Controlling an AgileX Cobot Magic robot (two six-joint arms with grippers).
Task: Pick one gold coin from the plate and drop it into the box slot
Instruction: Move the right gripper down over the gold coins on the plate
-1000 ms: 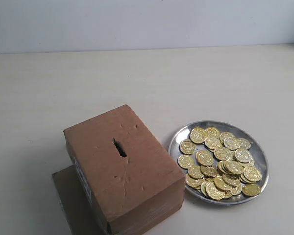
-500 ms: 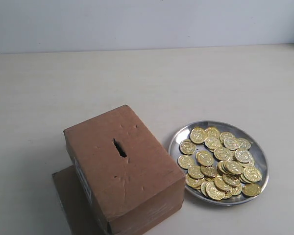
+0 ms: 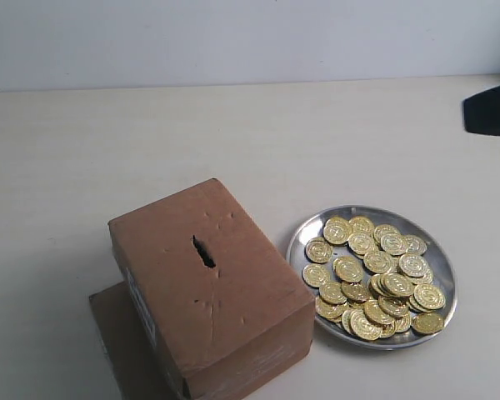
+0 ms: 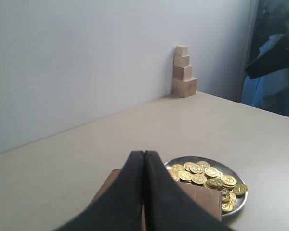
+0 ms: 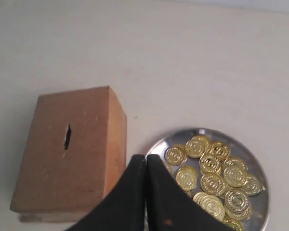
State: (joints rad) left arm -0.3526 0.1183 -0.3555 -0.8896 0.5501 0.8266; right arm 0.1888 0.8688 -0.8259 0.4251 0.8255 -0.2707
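The brown cardboard box [image 3: 208, 287] stands left of centre, with the dark box slot [image 3: 203, 252] in its dented top. To its right lies the silver plate [image 3: 372, 209], which holds several gold coins [image 3: 375, 275]. A black part of the right arm [image 3: 492, 108] shows at the right edge, far from the plate. In the right wrist view my right gripper [image 5: 145, 157] is shut and empty, high above the gap between the box [image 5: 67, 149] and the plate [image 5: 254, 159]. My left gripper [image 4: 143, 153] is shut and empty too, and hides part of the box [image 4: 202, 198].
A flat brown cardboard sheet [image 3: 117, 333] lies under the box and sticks out at its left. In the left wrist view a stack of wooden blocks [image 4: 184, 72] stands against the far wall. Pale tabletop surrounds the box and plate.
A black part of the right arm has come into the exterior view at the right edge. The box, plate and coins have not moved.
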